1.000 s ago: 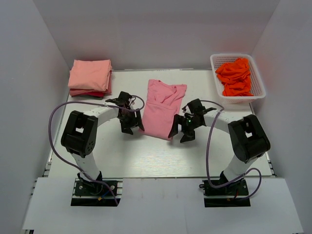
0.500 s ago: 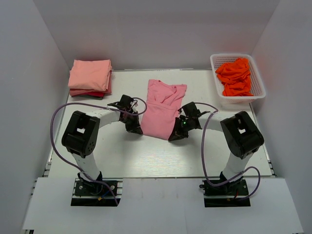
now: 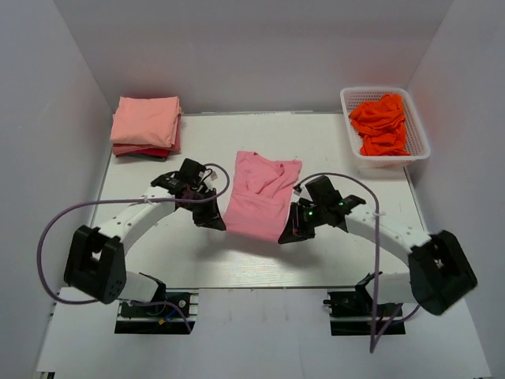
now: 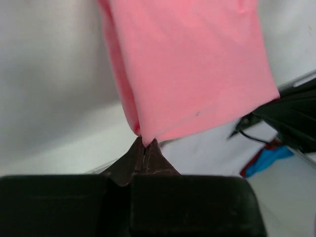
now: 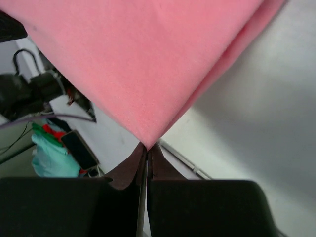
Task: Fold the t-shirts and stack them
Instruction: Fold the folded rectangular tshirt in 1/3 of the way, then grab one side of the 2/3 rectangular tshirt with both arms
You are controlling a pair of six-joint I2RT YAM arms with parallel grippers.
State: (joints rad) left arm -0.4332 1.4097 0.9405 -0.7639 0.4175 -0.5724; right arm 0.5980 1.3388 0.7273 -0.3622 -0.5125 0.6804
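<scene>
Top external view: the rose-pink shirt [image 3: 260, 197] lies mid-desk [image 3: 252, 264], collar end toward the far wall. Its near edge is raised off the surface with a shadow beneath it, and it is held at both near corners. The left claw [image 3: 215, 223] pinches the near left corner, and the right claw [image 3: 286, 235] pinches the near right one.

Left wrist view shows that claw's fingers [image 4: 131, 165] pressed together on a tip of pink cloth, the rest of the shirt spreading away from them. Right wrist view shows much the same: its fingers [image 5: 128, 170] are closed on a pointed corner of the fabric.

At the far left of the desk sits a stack of folded shirts [image 3: 146, 126] — salmon on top, red beneath. At the far right a white basket [image 3: 418, 151] holds crumpled orange shirts [image 3: 380, 124].
</scene>
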